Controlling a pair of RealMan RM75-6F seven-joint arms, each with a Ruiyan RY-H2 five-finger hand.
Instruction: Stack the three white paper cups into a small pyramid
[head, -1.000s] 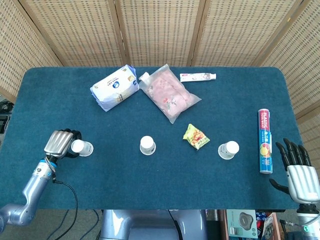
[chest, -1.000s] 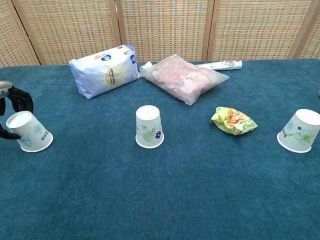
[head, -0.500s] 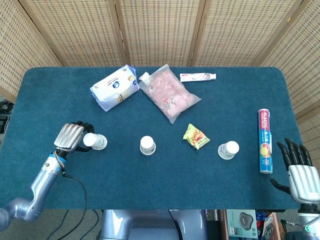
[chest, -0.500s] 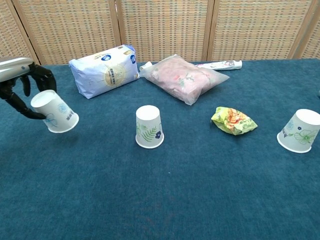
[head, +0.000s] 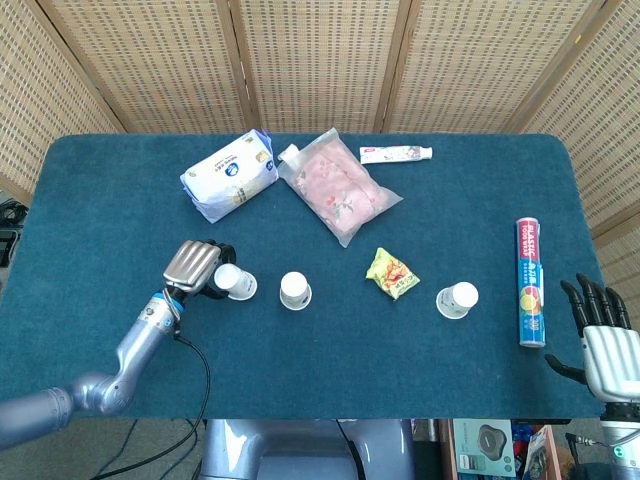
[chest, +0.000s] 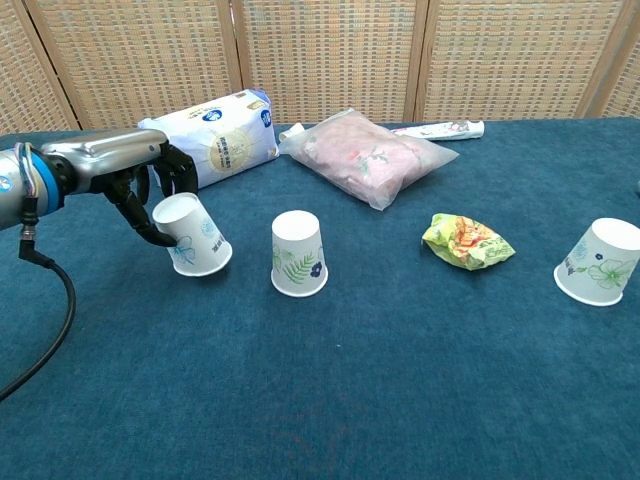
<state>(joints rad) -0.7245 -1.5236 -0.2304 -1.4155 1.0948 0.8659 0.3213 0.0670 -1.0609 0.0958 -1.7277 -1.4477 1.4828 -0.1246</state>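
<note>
While three white paper cups sit in the head view, only one is held: the left hand (head: 192, 266) has its fingers (head: 205, 290) clamped on the left cup (head: 235, 282), which is tilted just beside the middle cup (head: 295, 290). The middle cup stands upside down near the centre of the blue tabletop (head: 100, 200), and the right cup (head: 457, 299) stands apart from it, past one yellow-green snack packet (head: 392, 273). At the far side lie one blue-and-white tissue pack (head: 229, 176), one clear bag of pink items (head: 338, 190) and one toothpaste tube (head: 396, 153). One long box of food wrap lies near the right edge. The right hand (head: 606, 340) hangs off the near right corner, fingers apart, holding nothing. A second ago the left hand and its cup were near the left edge; both have travelled right, close to the middle cup, while the right hand has slipped slightly lower.

From the chest view, the left hand (chest: 140, 175) grips the left cup (chest: 192, 234) from behind, the cup leaning with its rim on or just above the cloth; which, I cannot tell. The middle cup (chest: 298, 254) is upright on its rim, and the right cup (chest: 602, 261) stands at the right edge. The snack packet (chest: 466, 241), tissue pack (chest: 208, 139), pink bag (chest: 364, 156) and toothpaste tube (chest: 442, 129) have not moved. A black cable (chest: 45, 320) trails from the left arm.
</note>
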